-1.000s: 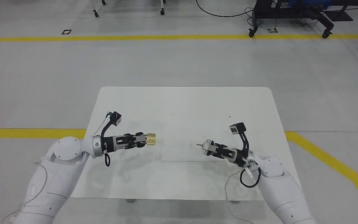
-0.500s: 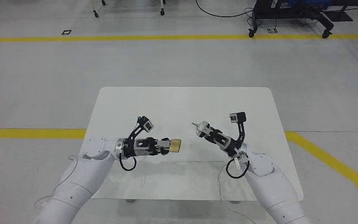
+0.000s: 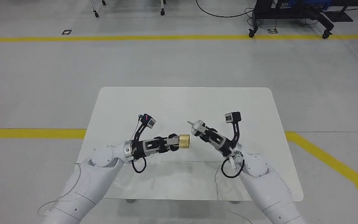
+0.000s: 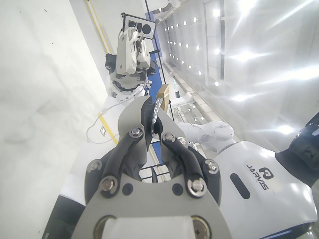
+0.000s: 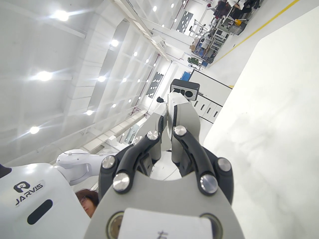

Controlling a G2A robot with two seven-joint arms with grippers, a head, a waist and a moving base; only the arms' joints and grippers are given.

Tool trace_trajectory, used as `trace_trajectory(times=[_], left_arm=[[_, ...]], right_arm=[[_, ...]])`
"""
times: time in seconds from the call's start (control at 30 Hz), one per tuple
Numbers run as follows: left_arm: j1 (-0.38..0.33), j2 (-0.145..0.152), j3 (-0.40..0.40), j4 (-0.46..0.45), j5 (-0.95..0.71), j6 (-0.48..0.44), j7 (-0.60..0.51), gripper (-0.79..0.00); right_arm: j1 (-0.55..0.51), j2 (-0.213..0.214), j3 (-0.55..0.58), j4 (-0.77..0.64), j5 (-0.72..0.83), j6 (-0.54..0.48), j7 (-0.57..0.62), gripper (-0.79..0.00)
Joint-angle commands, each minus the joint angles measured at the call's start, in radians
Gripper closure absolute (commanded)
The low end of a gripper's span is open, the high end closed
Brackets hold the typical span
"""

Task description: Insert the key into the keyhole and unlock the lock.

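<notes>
Facing slim silver key (image 3: 192, 124): boxy brass lock (image 3: 183, 140), left tool (image 3: 175, 141)

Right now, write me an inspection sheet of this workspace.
Surface: white table with rounded corners.
Job's things: brass lock and key, both held above the table and apart; the key is not yet in the keyhole.
Clutter: nothing seen.
Grippers: left gripper shut on the lock; right gripper shut on the key.
Cables: left wrist cable and right wrist cable hang in loops; a black cable lies on the floor beyond.
Surroundings: grey floor with yellow lines; a wheeled cart far off.
</notes>
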Motion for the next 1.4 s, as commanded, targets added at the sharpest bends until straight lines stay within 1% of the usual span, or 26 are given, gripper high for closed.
trace_trajectory(times=[0.0,0.07,0.2,0.43,0.63,0.83,0.93,1.03,1.1,1.23,1.37], left_arm=[[0.003,-0.004,0.005,-0.002,0.024,-0.025,0.035,0.000],[-0.004,-0.008,0.014,-0.001,0.052,-0.021,0.047,0.000],[-0.026,-0.021,0.033,0.015,0.055,-0.009,0.075,0.000],[-0.055,-0.038,0.052,0.044,0.115,-0.017,0.149,0.000],[-0.063,-0.049,0.059,0.066,0.134,-0.019,0.183,0.000],[-0.072,-0.061,0.068,0.091,0.142,-0.016,0.195,0.000],[-0.078,-0.068,0.073,0.108,0.083,0.007,0.154,0.000],[-0.090,-0.078,0.072,0.145,-0.053,0.062,0.057,0.000],[-0.105,-0.086,0.070,0.188,-0.140,0.106,-0.007,0.000],[-0.138,-0.106,0.081,0.281,-0.265,0.177,-0.115,0.000],[-0.170,-0.132,0.108,0.368,-0.329,0.221,-0.172,0.000]], right_arm=[[0.002,-0.003,-0.004,0.007,0.029,-0.001,0.008,0.000],[0.004,-0.006,-0.010,0.013,0.063,0.005,0.022,0.000],[0.020,-0.013,-0.021,0.026,0.116,0.017,0.063,0.000],[0.033,-0.021,-0.027,0.035,0.165,0.025,0.109,0.000],[0.036,-0.025,-0.026,0.030,0.174,0.035,0.126,0.000],[0.036,-0.029,-0.035,0.005,0.146,0.057,0.128,0.000],[0.036,-0.033,-0.045,-0.005,0.122,0.068,0.118,0.000],[0.038,-0.037,-0.054,-0.013,0.106,0.074,0.109,0.000],[0.037,-0.039,-0.055,-0.021,0.101,0.068,0.102,0.000],[0.024,-0.037,-0.030,-0.050,0.093,0.033,0.086,0.000],[0.002,-0.030,0.010,-0.088,0.051,0.020,0.065,0.000]])
